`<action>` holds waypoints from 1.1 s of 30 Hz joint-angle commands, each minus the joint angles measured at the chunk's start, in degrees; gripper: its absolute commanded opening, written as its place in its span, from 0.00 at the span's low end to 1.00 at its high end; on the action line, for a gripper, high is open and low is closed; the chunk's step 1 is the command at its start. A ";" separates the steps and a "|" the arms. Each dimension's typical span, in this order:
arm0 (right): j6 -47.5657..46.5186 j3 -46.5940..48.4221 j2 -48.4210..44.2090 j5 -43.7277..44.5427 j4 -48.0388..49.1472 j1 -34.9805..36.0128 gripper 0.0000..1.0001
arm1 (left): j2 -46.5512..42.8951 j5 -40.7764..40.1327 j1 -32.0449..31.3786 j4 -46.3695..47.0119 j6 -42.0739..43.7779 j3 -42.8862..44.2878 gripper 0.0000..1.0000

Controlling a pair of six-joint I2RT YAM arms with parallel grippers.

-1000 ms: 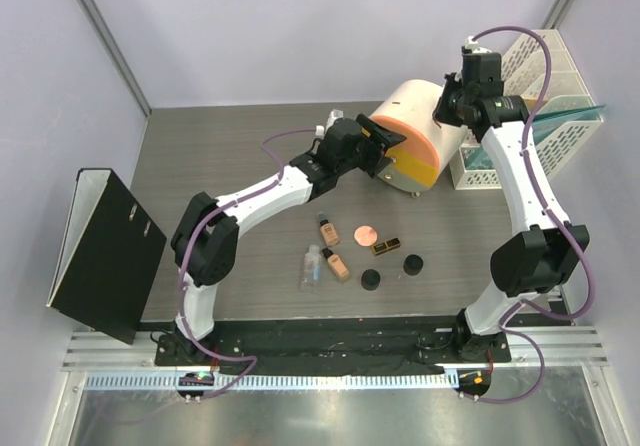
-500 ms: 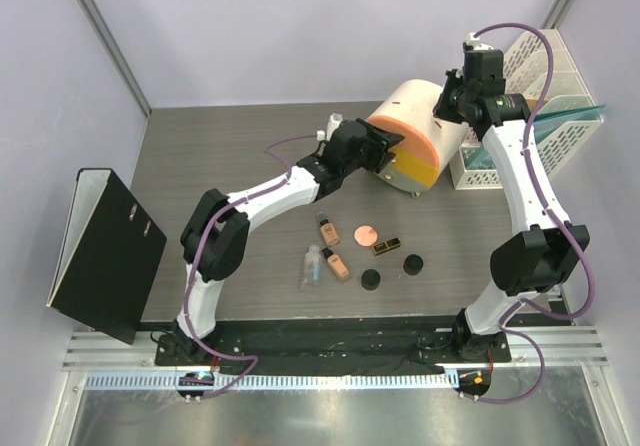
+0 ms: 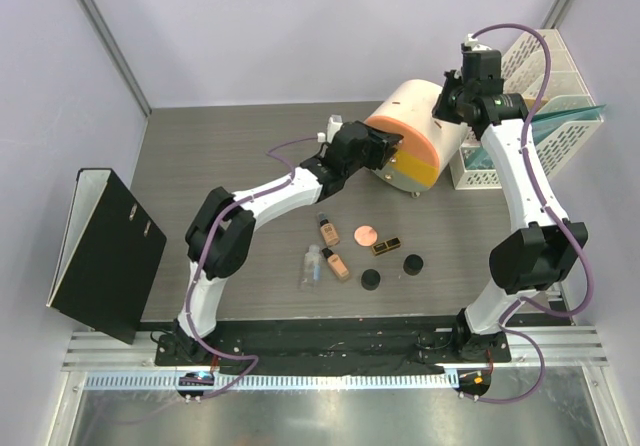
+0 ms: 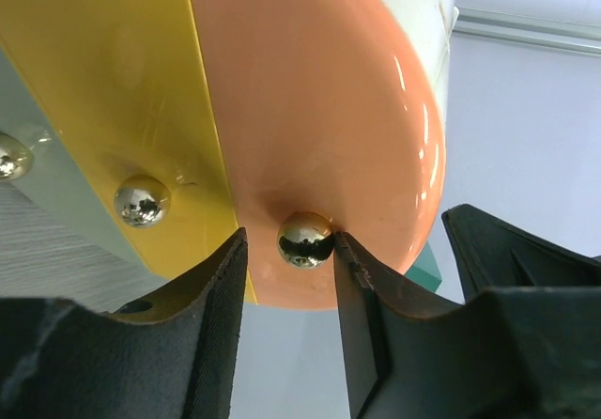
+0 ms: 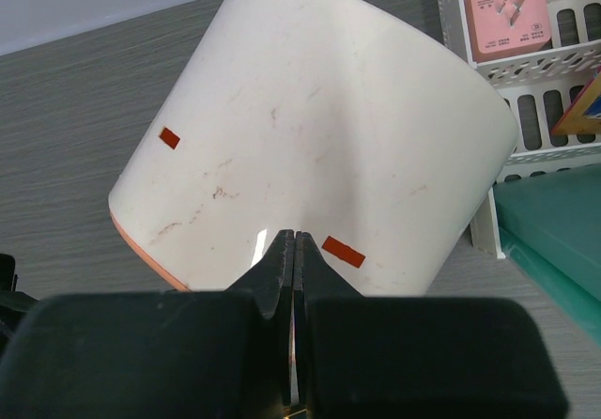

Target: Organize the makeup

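The makeup lies loose on the table in the top view: two beige bottles (image 3: 328, 231) (image 3: 337, 265), a clear bottle (image 3: 312, 266), a pink compact (image 3: 367, 234), a lipstick (image 3: 386, 245) and two black jars (image 3: 411, 263) (image 3: 371, 279). My left gripper (image 4: 289, 240) (image 3: 385, 151) is open around the chrome knob (image 4: 305, 240) of the cream drum box's orange drawer (image 4: 319, 109). The right finger touches the knob and a gap stays on the left side. My right gripper (image 5: 294, 236) (image 3: 452, 101) is shut, its tips against the top of the drum box (image 5: 310, 128) (image 3: 420, 116).
The yellow drawer (image 4: 103, 90) with its own knob (image 4: 141, 201) sits beside the orange one. A black binder (image 3: 105, 251) leans at the left. A white mesh organizer (image 3: 520, 76) with a pink box (image 5: 510, 20) and a teal folder (image 3: 565, 116) stand at the back right.
My left gripper has moved in toward the drum box's orange front and its jaws have narrowed around the knob. The right gripper has stayed on the box.
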 commanded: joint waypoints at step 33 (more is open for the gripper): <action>-1.09 -1.76 0.70 -2.51 2.16 0.00 0.01 | -5.57 -1.68 1.61 3.34 6.52 -4.87 0.00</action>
